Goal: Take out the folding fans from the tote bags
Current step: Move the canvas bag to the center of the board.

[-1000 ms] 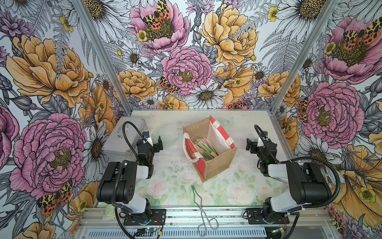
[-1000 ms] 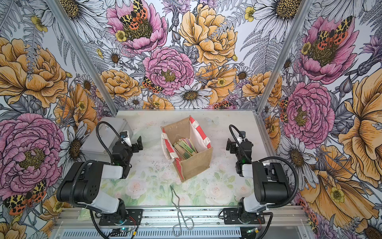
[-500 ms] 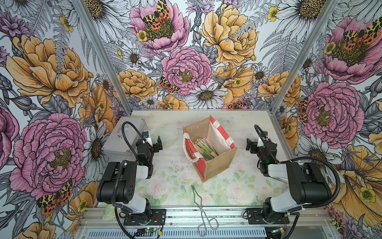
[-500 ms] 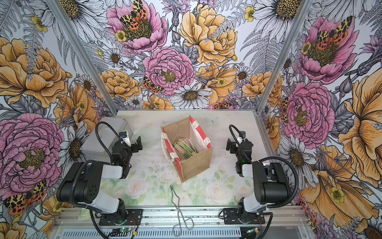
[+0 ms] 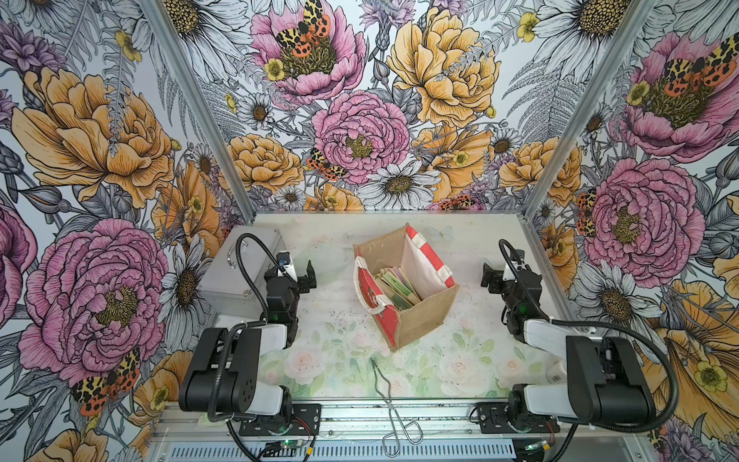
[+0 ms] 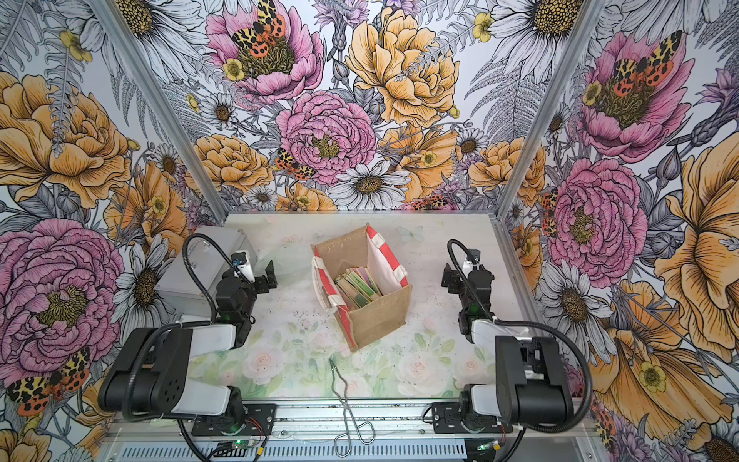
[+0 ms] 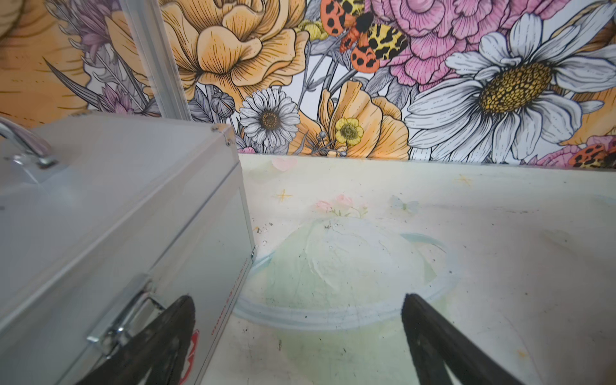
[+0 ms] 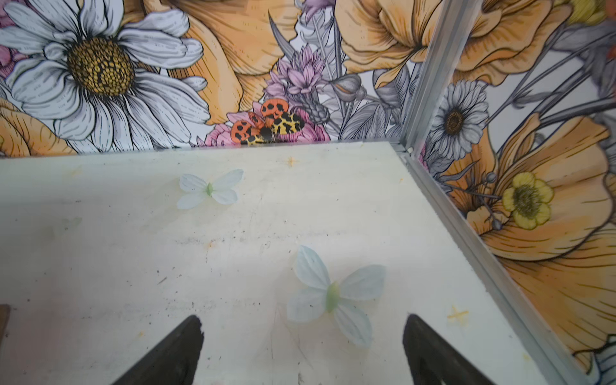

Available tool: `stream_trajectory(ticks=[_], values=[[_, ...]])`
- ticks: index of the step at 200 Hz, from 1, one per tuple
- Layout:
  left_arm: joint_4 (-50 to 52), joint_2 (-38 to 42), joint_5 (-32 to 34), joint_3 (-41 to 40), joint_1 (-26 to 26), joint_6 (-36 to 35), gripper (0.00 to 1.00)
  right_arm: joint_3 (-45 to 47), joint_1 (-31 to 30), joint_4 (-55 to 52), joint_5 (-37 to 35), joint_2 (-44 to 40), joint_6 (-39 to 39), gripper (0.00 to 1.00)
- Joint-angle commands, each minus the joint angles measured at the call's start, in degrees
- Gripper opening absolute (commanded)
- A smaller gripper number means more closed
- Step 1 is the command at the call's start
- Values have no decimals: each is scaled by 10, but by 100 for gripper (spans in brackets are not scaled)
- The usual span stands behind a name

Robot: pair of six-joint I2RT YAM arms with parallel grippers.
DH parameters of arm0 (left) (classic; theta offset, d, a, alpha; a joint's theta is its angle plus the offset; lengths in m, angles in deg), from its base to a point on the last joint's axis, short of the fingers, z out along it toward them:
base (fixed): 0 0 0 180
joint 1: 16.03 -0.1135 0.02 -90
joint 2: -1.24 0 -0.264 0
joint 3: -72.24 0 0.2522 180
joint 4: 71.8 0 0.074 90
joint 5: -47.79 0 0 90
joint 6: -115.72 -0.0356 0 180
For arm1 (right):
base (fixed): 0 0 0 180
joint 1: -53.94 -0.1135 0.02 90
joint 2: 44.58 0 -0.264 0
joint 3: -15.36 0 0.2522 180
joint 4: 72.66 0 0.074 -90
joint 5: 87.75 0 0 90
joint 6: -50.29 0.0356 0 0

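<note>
1. Tote bag [image 5: 420, 320] stands upright mid-bench [image 5: 328, 332], mouth open, one corner pointing to the bench's front edge. It shows in both top views.
2. Folding fans [image 5: 396, 286] are all inside the bag, closed and packed side by side, leaning toward the red-striped wall. Green & pink leaves and pale slats show from above.
3. White rope handle [image 5: 366, 296] droops over the bag's rim on the L-arm side.
4. L gripper [image 5: 296, 276]: jaws wide apart w/ nothing between them. It is held well above the bench on the bag's left, well apart from it and just beside the grey metal case [image 5: 236, 272]. In the left wrist view one finger [image 7: 173, 330] overlaps the case's front near its latch; can't tell if they touch.
5. R gripper [image 5: 494, 278]: jaws wide apart, empty, over bare bench on the bag's right, well apart from it. The right wrist view shows only bench w/ pale printed butterflies.
6. Metal tongs [image 5: 386, 392] lie at the front edge betw. the arm bases, loop handles over the rail.
</note>
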Motion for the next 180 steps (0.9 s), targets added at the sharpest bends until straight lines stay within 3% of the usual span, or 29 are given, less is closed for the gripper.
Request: stream_trajectory(ticks=[1,27,64,92,112,126,153,180], values=[[102,80,27,41,11,7,98,-64,-4,-152,-4,-91,33,95],[223,164,30,93,39,102,99,-176,-4,-393,18,-145,66,95],[466,203,62,201,142,164,99,-239,-6,-582,113,-156,107,93],[634,204,38,268,200,257,99,-228,-26,-657,158,-162,131,90],[690,217,-11,280,213,319,99,-225,-64,-691,147,-160,166,90],[739,228,-5,287,216,347,99,-219,-86,-712,147,-155,197,88],[814,238,10,293,210,356,99,-219,-128,-772,111,-130,218,86],[818,200,-10,276,191,360,99,-224,-155,-789,70,-85,227,86]])
